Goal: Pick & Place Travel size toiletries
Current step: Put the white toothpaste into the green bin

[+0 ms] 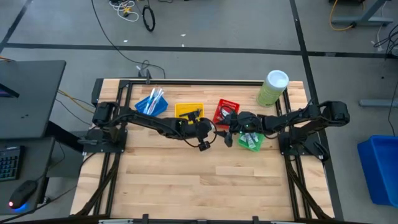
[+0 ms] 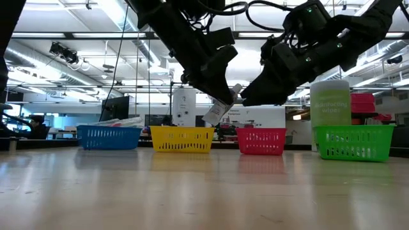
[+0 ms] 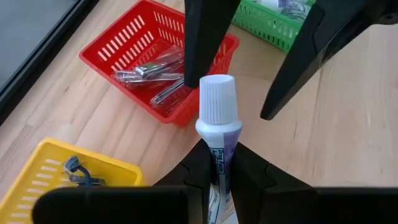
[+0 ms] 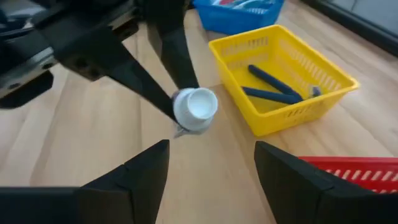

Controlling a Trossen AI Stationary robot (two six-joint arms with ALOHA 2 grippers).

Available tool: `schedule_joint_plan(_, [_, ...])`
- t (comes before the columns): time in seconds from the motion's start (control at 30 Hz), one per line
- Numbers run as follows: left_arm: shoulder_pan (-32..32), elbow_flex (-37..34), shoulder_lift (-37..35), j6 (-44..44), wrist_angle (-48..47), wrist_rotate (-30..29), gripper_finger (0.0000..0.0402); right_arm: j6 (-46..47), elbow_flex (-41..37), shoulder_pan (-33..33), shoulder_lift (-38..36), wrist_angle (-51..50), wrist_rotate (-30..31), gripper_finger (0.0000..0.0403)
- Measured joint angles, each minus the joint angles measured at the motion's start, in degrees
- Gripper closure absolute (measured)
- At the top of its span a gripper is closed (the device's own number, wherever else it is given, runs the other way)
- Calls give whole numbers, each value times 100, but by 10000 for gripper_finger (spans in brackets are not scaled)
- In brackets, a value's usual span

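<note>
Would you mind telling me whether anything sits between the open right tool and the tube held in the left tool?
Nothing visible does. The left tool grips the tube cap-outward, and the right tool, fingers apart, faces that white cap across open air above the table.

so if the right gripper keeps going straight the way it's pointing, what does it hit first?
Most likely the white cap of the toothpaste tube, which sits between the open fingers of the right gripper and just ahead. The left gripper is shut on that tube. Depth is hard to judge, though.
</note>
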Motion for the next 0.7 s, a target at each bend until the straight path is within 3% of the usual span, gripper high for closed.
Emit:
schedule_joint_plan(0.3, [22,0,0,95,4,15,354,92,0,4,0,788,136,182])
schedule_joint_plan(0.7, [11,-4,0,51,417,7,354,73,0,-94,0,807,95,210])
